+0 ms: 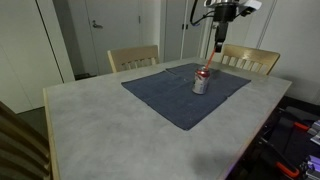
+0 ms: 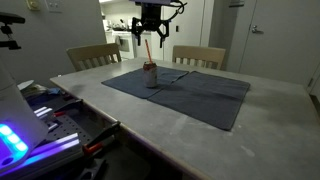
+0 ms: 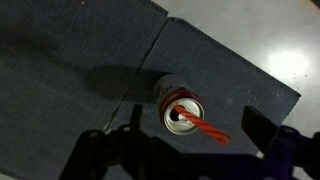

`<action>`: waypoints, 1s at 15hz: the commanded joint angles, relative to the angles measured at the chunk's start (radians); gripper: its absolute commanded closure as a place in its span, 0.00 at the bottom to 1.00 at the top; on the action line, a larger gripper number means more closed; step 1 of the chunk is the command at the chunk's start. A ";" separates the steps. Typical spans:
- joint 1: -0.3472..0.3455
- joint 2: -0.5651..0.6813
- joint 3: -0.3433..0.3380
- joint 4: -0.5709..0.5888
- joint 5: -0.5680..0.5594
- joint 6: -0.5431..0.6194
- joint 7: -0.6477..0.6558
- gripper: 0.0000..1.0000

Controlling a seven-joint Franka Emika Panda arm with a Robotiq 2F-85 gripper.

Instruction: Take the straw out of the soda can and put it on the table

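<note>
**A dining room with test gear at its edges**

A large rectangular table with a light grey speckled top [image 1: 90, 125], pale wooden slat-back chairs [image 1: 133, 57] and plain white doors [image 1: 100, 25] suggest a home dining room. The robot arm's base glowing blue [image 2: 12, 142] beside the table hints at lab use

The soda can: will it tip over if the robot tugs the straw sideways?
Probably, yes. The soda can is small and stands upright on a cloth mat, so it may wobble. The straw leans on the opening's rim, so a sideways pull would likely lever the can over. Lifting straight up looks safer.
</note>
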 commanded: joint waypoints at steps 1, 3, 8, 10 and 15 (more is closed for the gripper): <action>-0.005 0.003 0.013 0.015 -0.009 -0.019 0.007 0.00; -0.004 0.014 0.015 0.042 -0.012 -0.043 0.000 0.00; -0.002 0.039 0.020 0.129 0.026 -0.116 -0.052 0.00; -0.003 0.056 0.022 0.168 0.032 -0.153 -0.069 0.00; -0.006 0.112 0.036 0.219 0.067 -0.238 -0.064 0.00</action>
